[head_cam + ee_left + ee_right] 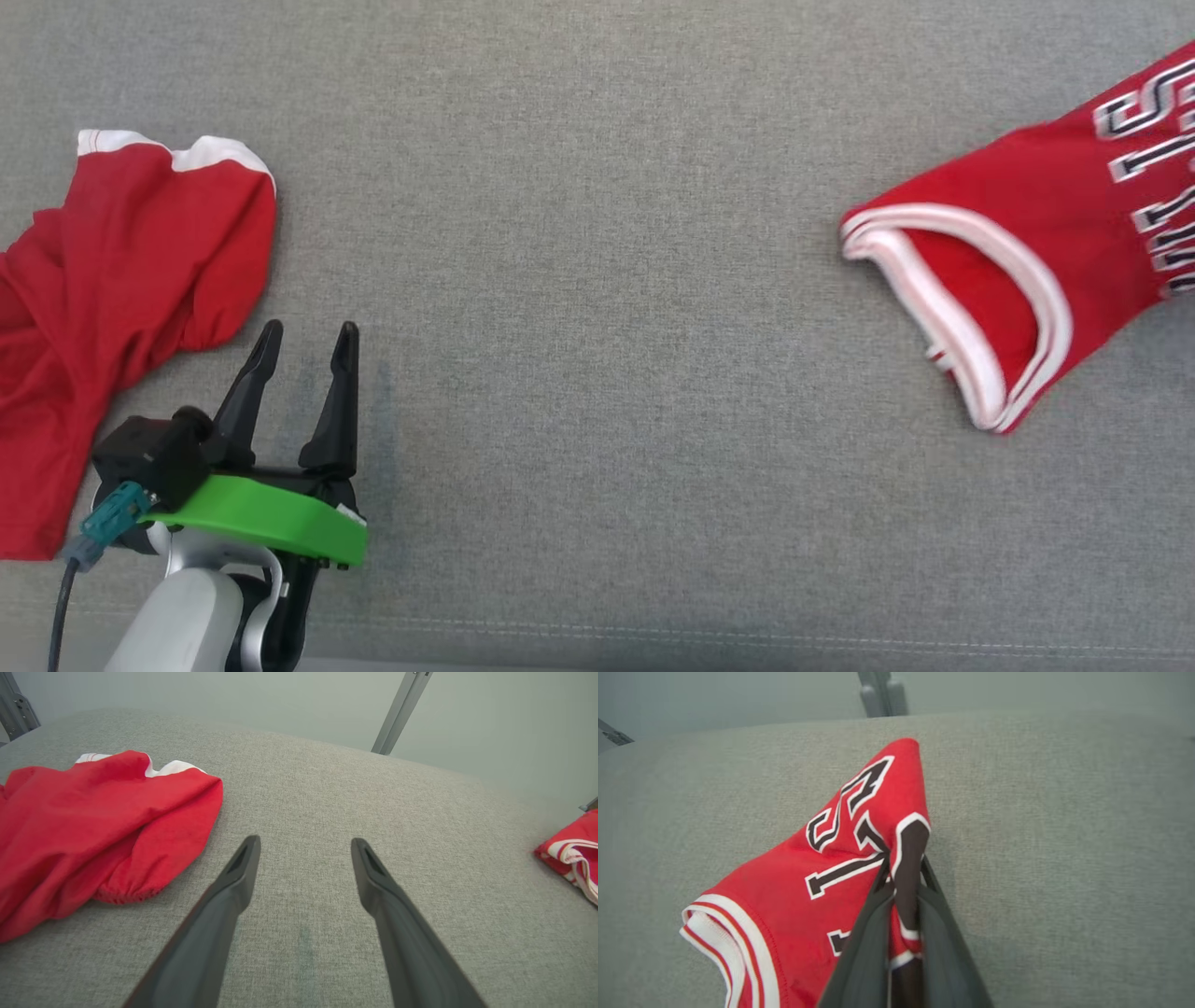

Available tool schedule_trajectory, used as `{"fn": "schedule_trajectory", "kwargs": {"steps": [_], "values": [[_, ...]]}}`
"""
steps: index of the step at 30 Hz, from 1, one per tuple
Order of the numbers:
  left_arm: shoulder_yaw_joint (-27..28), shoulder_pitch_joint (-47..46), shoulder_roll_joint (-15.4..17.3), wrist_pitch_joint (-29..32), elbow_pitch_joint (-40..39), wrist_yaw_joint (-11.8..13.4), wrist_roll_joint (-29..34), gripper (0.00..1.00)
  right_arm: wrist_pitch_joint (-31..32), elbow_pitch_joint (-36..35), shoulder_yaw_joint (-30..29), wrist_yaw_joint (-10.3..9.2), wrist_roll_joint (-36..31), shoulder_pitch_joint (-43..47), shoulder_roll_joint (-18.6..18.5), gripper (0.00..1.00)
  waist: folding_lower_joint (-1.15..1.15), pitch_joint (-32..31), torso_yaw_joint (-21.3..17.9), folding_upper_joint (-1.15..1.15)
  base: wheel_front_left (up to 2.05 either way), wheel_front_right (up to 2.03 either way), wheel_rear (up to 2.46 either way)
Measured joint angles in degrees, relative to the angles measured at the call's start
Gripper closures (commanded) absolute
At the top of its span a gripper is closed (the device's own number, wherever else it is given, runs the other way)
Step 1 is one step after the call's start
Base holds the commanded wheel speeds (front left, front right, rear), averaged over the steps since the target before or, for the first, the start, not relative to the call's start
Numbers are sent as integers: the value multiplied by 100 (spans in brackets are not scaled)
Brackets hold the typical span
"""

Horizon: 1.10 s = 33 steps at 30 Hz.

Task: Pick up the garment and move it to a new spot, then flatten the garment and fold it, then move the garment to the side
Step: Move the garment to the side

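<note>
Grey fabric surface: left gripper spread empty beside red cloth, right gripper pinching lettered jersey

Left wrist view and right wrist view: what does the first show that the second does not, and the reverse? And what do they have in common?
The left wrist view adds the left pincer, open over the grey surface, and a crumpled red garment with white trim to its left. The right wrist view adds the right pincer, shut on a fold of the red jersey, and the black-and-white lettering on it. Both share the grey surface and the jersey, whose striped edge lies at the left wrist view's right edge.
</note>
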Motion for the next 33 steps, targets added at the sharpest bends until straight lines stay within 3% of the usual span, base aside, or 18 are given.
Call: {"fn": "schedule_trajectory", "kwargs": {"steps": [4,8,13,17,19,20,28,33], "values": [[-81,-87,1,78,-75,14,78,0,205,399,-300,-271,-157,-307,-616,100,0,154,58,0,0,0,0],[-96,-174,2,116,-169,16,146,0,277,780,-470,-513,-282,-309,-1003,100,0,311,143,0,0,0,0],[-68,-187,10,118,-176,49,152,0,280,1262,-566,-577,-544,-326,-1416,100,0,490,246,0,0,0,0],[-44,-199,7,116,-176,67,158,0,185,1532,-581,-617,-560,-327,-1330,100,0,582,298,0,0,0,0],[-49,-208,-9,116,-179,67,158,0,98,1646,-534,-664,-686,-321,-1266,55,0,603,306,0,0,0,0],[-44,-209,-15,115,-176,67,158,0,40,1703,-526,-670,-739,-322,-1246,3,0,606,305,0,0,0,0],[129,-208,-19,43,-34,99,151,0,-658,1759,-300,-699,-1485,-423,-1062,0,0,522,143,0,0,0,0],[162,-208,-119,-16,107,98,147,0,-1455,1411,-325,-712,-1683,-577,-766,0,0,340,33,0,0,0,0]]}}
